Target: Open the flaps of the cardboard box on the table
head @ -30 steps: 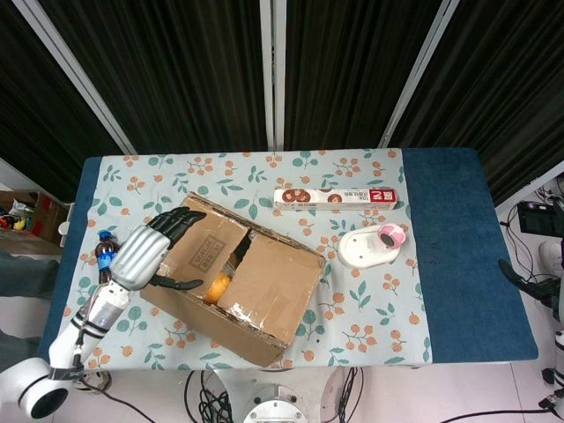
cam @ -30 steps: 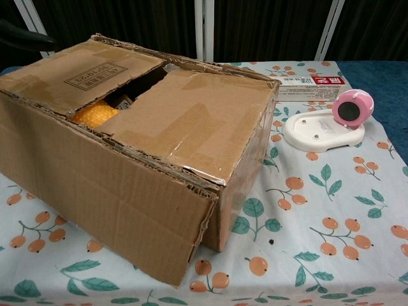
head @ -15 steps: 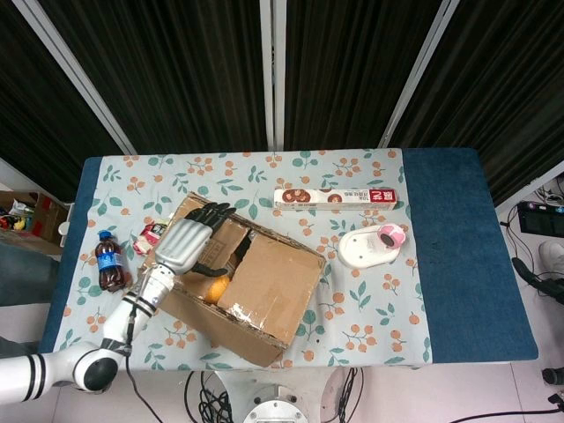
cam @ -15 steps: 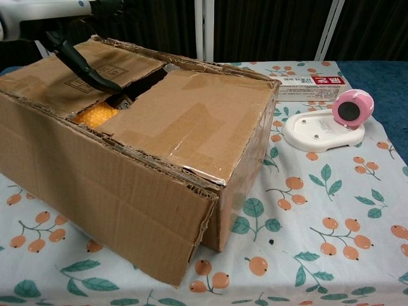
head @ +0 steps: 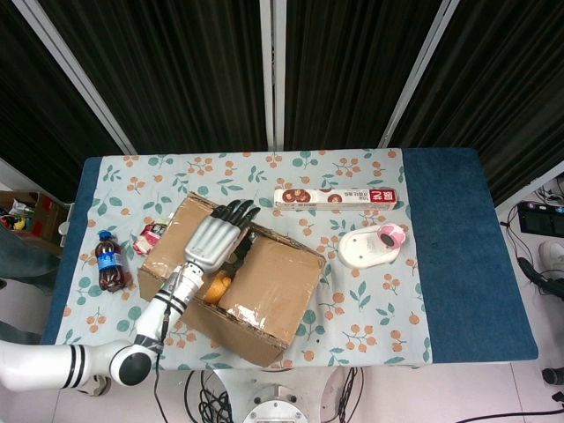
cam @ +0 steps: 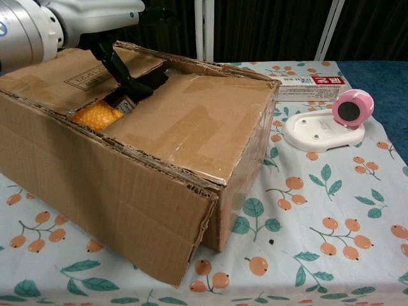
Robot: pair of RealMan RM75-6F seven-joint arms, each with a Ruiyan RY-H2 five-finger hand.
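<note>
The cardboard box (head: 264,304) (cam: 127,185) lies at an angle on the table's front left. Its two top flaps, the left flap (head: 166,249) (cam: 57,76) and the taped right flap (head: 275,278) (cam: 185,121), lie nearly flat with a gap between them. An orange object (head: 217,287) (cam: 94,115) shows through that gap. My left hand (head: 214,236) (cam: 95,16) hovers over the gap with fingers spread toward the box's far edge. Its dark thumb (cam: 124,70) dips into the gap by the left flap's edge. It holds nothing. My right hand is partly seen at the right edge.
A cola bottle (head: 108,262) and a small snack packet (head: 150,235) lie left of the box. A long red-and-white carton (head: 335,197) (cam: 312,86) sits behind it. A white base with a pink round piece (head: 374,246) (cam: 326,124) stands to the right. Blue cloth (head: 463,256) covers the table's right end.
My left hand has moved right across the left flap, from its outer side to above the gap, and the thumb now reaches down into the gap. The flaps have hardly moved.
</note>
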